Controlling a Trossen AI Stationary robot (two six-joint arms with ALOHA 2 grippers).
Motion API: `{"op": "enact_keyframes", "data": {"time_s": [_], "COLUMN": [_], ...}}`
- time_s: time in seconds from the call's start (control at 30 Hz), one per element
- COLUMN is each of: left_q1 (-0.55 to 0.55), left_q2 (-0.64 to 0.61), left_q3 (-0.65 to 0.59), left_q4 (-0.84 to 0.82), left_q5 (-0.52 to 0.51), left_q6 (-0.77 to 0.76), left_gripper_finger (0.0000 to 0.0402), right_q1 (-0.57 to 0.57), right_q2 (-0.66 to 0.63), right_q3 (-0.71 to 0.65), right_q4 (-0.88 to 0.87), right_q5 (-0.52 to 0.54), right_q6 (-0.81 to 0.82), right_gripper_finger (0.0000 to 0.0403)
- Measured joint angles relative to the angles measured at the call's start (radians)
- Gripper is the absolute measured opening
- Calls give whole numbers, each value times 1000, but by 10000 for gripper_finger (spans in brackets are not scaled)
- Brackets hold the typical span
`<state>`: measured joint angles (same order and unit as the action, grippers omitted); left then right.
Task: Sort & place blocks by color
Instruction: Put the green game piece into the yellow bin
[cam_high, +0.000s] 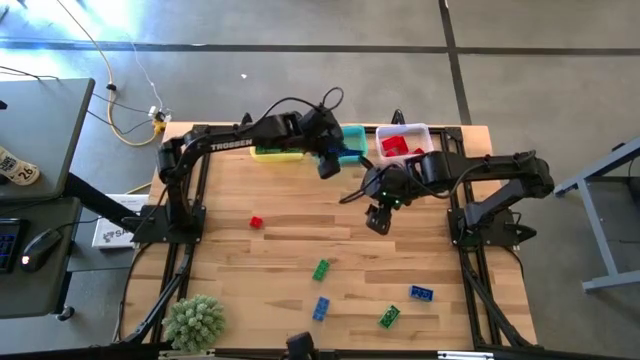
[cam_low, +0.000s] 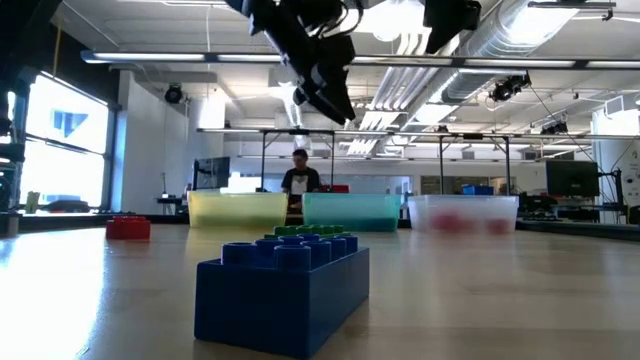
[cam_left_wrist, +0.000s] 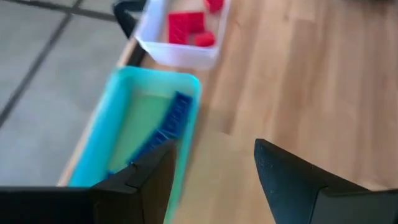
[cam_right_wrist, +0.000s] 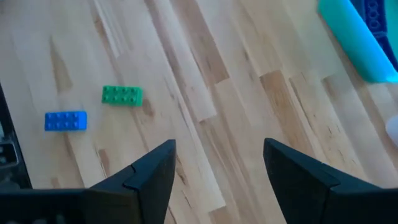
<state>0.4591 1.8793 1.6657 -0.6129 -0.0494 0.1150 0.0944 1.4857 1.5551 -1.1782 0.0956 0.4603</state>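
Both grippers are open and empty, held above the table. My left gripper (cam_left_wrist: 212, 152) hovers beside the teal bin (cam_left_wrist: 143, 118), which holds blue blocks (cam_left_wrist: 169, 124). My right gripper (cam_right_wrist: 219, 149) hangs over bare wood at the table's middle (cam_high: 378, 218); a green block (cam_right_wrist: 122, 95) and a blue block (cam_right_wrist: 65, 121) lie beyond it. On the table lie a red block (cam_high: 256, 222), two green blocks (cam_high: 321, 269) (cam_high: 388, 317) and two blue blocks (cam_high: 321, 308) (cam_high: 421, 293). Red blocks (cam_left_wrist: 185, 28) sit in the clear bin (cam_high: 403, 142).
Three bins stand in a row along the far edge: yellow (cam_high: 278, 152), teal (cam_high: 352, 143), clear. A green spiky plant (cam_high: 195, 322) sits at the near left corner. A person (cam_low: 300, 180) stands far behind the table. Open wood lies between the bins and the loose blocks.
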Motion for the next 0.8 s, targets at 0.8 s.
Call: {"op": "enact_keyframes", "data": {"time_s": [0.8], "left_q1": [-242], "left_q2": [-24], "left_q3": [46], "left_q4": [-449], "left_q5": [-104], "left_q6": [-318], "left_gripper_finger": [205], "right_q1": [146], "right_q2": [17], "right_q3": [0], "right_q4": [14], "right_q5": [-111], "right_q6": [-384], "right_gripper_finger": [234]}}
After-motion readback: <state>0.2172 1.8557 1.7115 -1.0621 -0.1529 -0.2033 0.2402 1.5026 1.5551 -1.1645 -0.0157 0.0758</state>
